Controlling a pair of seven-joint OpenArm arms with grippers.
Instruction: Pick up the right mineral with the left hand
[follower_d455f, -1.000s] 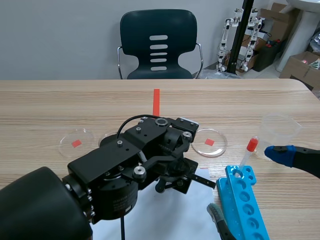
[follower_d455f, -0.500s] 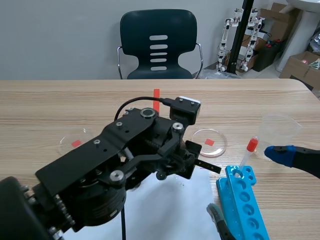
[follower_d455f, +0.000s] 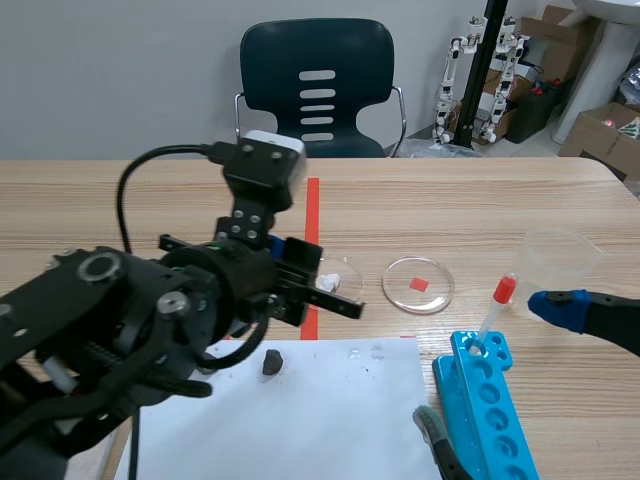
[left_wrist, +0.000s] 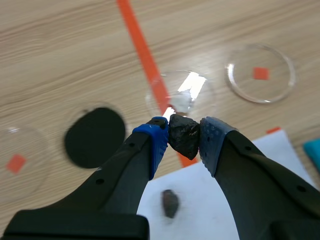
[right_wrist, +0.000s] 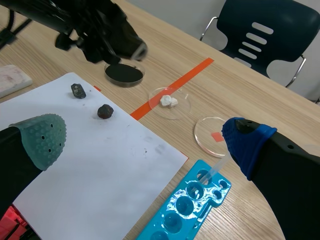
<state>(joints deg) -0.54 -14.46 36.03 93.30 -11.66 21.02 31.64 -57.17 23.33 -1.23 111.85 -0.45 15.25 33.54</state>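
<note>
Now | left fingers (left_wrist: 156, 142) clenched on dark jagged mineral lump (left_wrist: 183, 136) | narrow tip hold, we fear a slip | right fingers (right_wrist: 42, 135) released

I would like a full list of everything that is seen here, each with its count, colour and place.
held mineral: 1, dark, between the left gripper's pads
loose minerals: 2, dark, on the paper
paper: 1, white, on the table's near side
clear dishes: 3, beyond the paper; one holds a white lump
black disc: 1, beyond the paper
rack: 1, blue, right of the paper
tube: 1, red cap, in the rack
cup: 1, clear, beyond the rack
chair: 1, dark, behind the table
table: 1, wood
left gripper: shut on the held mineral
right gripper: open, by the rack
</note>
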